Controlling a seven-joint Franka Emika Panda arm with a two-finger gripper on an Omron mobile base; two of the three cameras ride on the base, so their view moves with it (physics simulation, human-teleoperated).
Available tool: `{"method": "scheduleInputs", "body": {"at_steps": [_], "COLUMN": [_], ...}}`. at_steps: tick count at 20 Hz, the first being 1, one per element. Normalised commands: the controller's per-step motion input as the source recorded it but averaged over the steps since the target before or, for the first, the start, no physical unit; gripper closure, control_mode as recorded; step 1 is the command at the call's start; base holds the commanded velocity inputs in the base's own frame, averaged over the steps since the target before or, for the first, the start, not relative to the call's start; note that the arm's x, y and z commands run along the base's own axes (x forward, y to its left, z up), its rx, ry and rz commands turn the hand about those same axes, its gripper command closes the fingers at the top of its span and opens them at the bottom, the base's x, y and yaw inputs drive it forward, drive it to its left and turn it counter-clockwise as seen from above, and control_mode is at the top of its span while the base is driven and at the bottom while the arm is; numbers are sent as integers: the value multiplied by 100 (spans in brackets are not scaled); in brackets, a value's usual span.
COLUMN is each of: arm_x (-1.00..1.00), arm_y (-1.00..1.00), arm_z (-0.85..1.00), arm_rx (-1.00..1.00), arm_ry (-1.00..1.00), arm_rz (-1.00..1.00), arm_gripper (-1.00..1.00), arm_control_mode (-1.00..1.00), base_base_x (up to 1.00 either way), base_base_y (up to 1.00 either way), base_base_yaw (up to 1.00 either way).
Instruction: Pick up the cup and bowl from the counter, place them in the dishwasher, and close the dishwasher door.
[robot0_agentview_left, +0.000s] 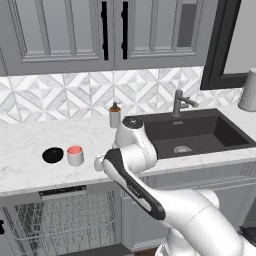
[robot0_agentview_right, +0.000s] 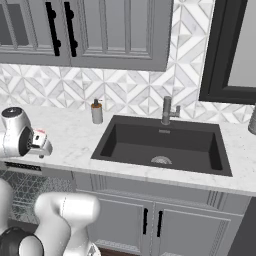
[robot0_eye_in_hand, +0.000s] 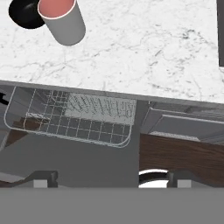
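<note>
Hand view: gripper (robot0_eye_in_hand: 109, 177) wide open, empty; cup (robot0_eye_in_hand: 62, 19) stands beside bowl (robot0_eye_in_hand: 26, 13) on counter (robot0_eye_in_hand: 144, 52).

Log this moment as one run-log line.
gripper: open, empty | cup, bowl: on counter | dishwasher: open
</note>
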Motion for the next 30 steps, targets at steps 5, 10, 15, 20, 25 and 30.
{"method": "scheduleInputs", "body": {"at_steps": [5, 10, 15, 20, 25, 30], "arm_x": [3, 14, 22, 25, 24, 25], "arm_y": [17, 2, 9, 30, 23, 24], "arm_z": [0, -3, -10, -3, -5, 0], "arm_rx": [0, 0, 0, -2, 0, 0], "arm_ry": [0, 2, 1, 0, 0, 0], "arm_rz": [0, 0, 0, 0, 0, 0], "arm_gripper": [-100, -100, -100, -100, -100, -100], "arm_control_mode": [-100, -100, -100, -100, -100, -100], "base_base_x": [0, 0, 0, 0, 0, 0], "base_base_y": [0, 0, 0, 0, 0, 0], "base_base_yaw": [0, 0, 0, 0, 0, 0]}}
